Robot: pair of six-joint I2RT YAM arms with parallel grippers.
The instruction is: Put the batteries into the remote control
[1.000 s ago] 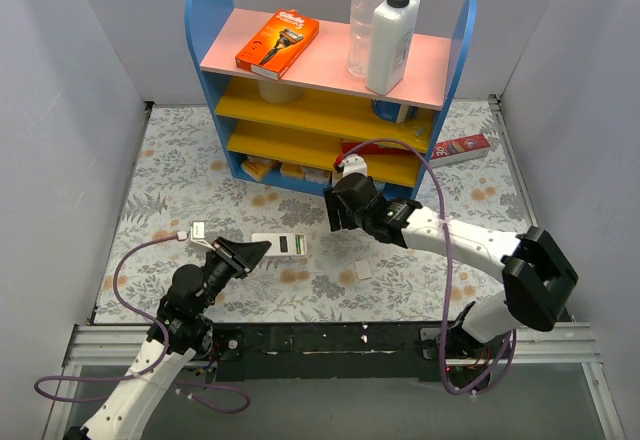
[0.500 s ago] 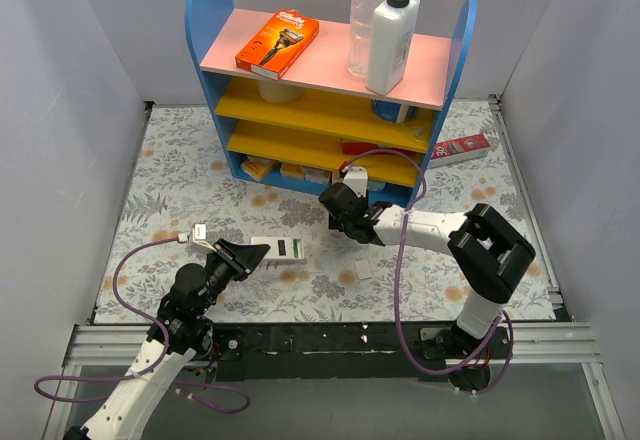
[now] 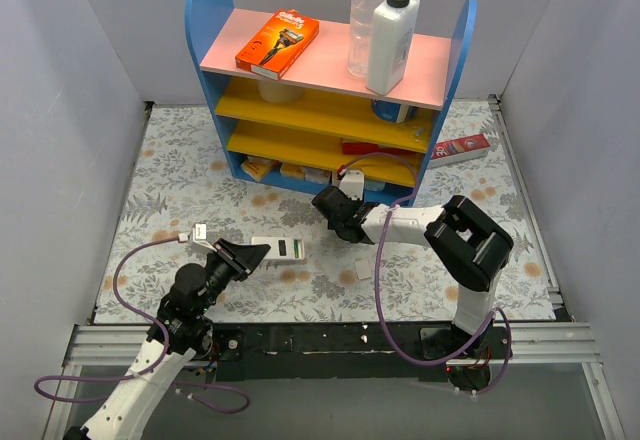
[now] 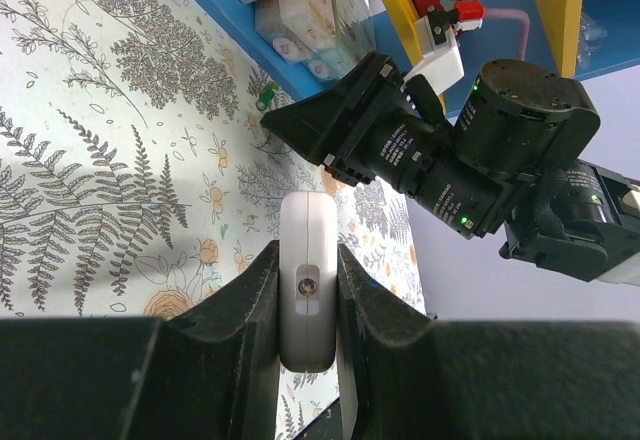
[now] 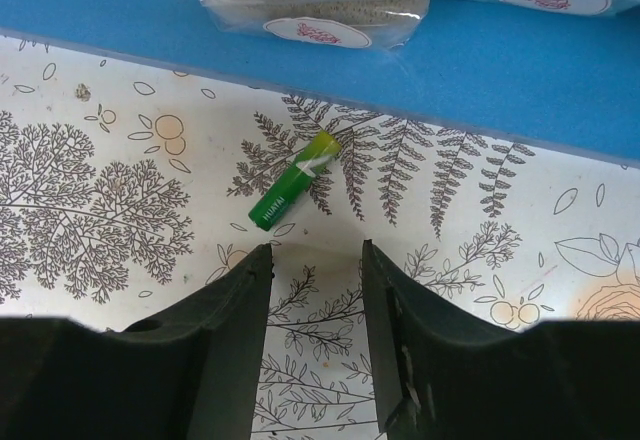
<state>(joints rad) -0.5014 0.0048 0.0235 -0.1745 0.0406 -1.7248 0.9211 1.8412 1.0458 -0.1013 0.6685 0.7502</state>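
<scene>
My left gripper [image 3: 255,252] is shut on the white remote control [image 3: 281,247], which is held above the floral mat; in the left wrist view the remote control [image 4: 307,290] sits clamped between both fingers. One green battery [image 5: 295,182] lies on the mat just beyond my right gripper's left fingertip, close to the blue shelf base [image 5: 470,65]. My right gripper [image 5: 315,252] is open and empty, low over the mat. In the top view the right gripper [image 3: 324,203] is at the shelf's foot and hides the battery. The battery shows small in the left wrist view [image 4: 268,94].
The blue shelf unit [image 3: 210,20] stands at the back with a razor box, a bottle and a white jug on top. Wrapped packets [image 5: 320,5] fill its lowest shelf. A small loose white piece [image 3: 362,271] lies right of the remote. A red-and-white carton [image 3: 460,147] lies at the far right.
My right gripper has moved left and a little toward the shelf foot, with its arm folding in behind it. The left gripper and the remote have not moved.
</scene>
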